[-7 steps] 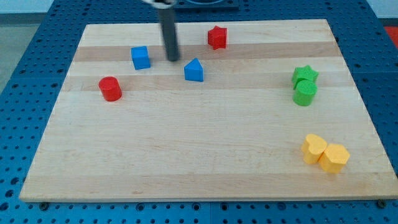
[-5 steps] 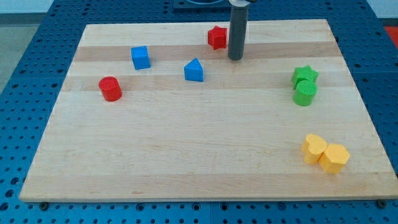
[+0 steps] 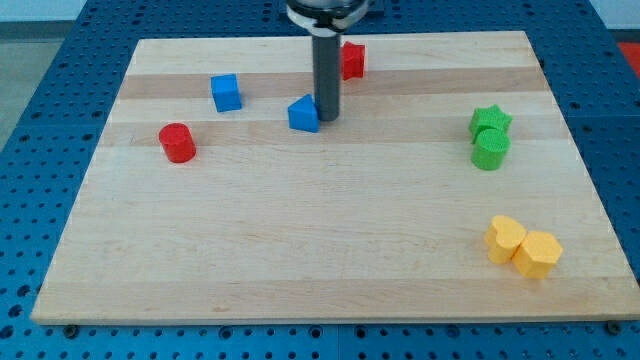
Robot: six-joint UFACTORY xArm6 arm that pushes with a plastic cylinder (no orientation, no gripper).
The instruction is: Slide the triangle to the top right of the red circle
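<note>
The blue triangle (image 3: 303,114) lies on the wooden board (image 3: 320,250), in the upper middle. My tip (image 3: 328,119) touches the triangle's right side. The rod rises straight above it and partly hides the red star (image 3: 352,61). The red circle (image 3: 178,143) sits far to the triangle's left and a little lower. A blue cube (image 3: 226,92) lies between them, nearer the view's top.
A green star (image 3: 490,121) and a green cylinder (image 3: 489,150) touch each other at the right. Two yellow blocks (image 3: 522,246) lie together at the lower right.
My tip swung from left of the triangle to its right near the red star, then came back left against the triangle. The triangle has shifted slightly left.
</note>
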